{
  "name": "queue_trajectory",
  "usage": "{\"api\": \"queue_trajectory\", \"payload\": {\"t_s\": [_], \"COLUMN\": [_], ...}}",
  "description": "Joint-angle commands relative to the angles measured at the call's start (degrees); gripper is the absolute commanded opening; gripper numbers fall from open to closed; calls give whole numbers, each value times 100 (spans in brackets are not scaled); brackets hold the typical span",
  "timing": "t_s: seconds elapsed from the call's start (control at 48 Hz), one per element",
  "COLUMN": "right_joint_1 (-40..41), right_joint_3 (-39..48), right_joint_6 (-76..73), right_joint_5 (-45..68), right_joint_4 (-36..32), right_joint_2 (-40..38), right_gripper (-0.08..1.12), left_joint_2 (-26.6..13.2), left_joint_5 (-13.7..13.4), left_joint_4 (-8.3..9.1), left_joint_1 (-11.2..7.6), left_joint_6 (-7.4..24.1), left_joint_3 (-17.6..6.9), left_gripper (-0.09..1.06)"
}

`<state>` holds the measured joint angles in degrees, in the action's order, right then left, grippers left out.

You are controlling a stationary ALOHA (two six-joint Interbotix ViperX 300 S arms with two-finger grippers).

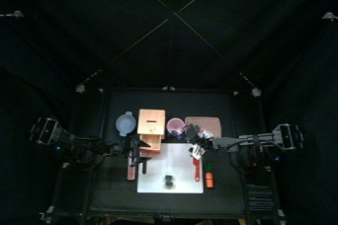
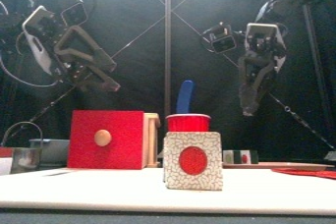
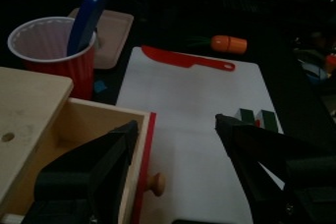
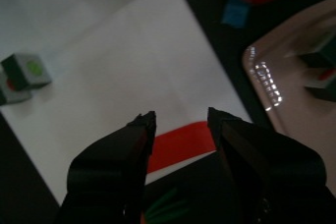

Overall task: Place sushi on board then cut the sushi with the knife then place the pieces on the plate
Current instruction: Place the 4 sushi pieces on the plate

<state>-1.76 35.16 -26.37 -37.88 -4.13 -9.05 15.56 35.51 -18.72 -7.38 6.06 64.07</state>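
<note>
A white cutting board [image 1: 175, 170] lies at the table's front. On it stands a sushi piece [image 2: 194, 161], white-sided with a red centre, and a green piece [image 4: 27, 71] of about the same size sits right against it. A red toy knife [image 3: 188, 59] lies flat on the board's right edge. My right gripper [image 4: 182, 118] hangs open just above that knife [image 4: 184, 145], holding nothing. My left gripper [image 3: 178, 130] is open and empty over the board's left side, by the wooden box. The pink plate [image 1: 205, 126] lies behind the board on the right.
The wooden box [image 1: 150, 128] stands behind the board's left side, its red drawer front [image 2: 105, 140] facing forward. A red cup [image 2: 188, 125] holds a blue knife [image 2: 184, 95]. A blue-grey bowl [image 1: 126, 122] sits back left. An orange toy [image 3: 229, 43] lies off the board's right edge.
</note>
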Motion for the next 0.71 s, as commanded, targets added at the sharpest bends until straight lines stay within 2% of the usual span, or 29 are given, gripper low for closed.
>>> {"api": "queue_trajectory", "payload": {"t_s": [0.021, 0.208, 0.417, 0.708], "right_joint_1": [-167, -325, -633, -791], "right_joint_3": [-606, -1283, -2004, -2268], "right_joint_6": [721, 1547, 1661, 1661], "right_joint_5": [-35, 0, -26, -9], "right_joint_4": [615, 1178, 1204, 1257], "right_joint_2": [334, 1160, 1907, 2180], "right_gripper": [82, 82, 82, 82], "left_joint_2": [18, 9, 9, 9], "left_joint_5": [26, 26, 18, 18], "left_joint_4": [-26, -141, -149, -176], "left_joint_1": [18, 18, 18, 18], "left_joint_6": [0, 9, 9, 9], "left_joint_3": [-149, -123, -35, 0], "left_gripper": [96, 96, 96, 96]}}
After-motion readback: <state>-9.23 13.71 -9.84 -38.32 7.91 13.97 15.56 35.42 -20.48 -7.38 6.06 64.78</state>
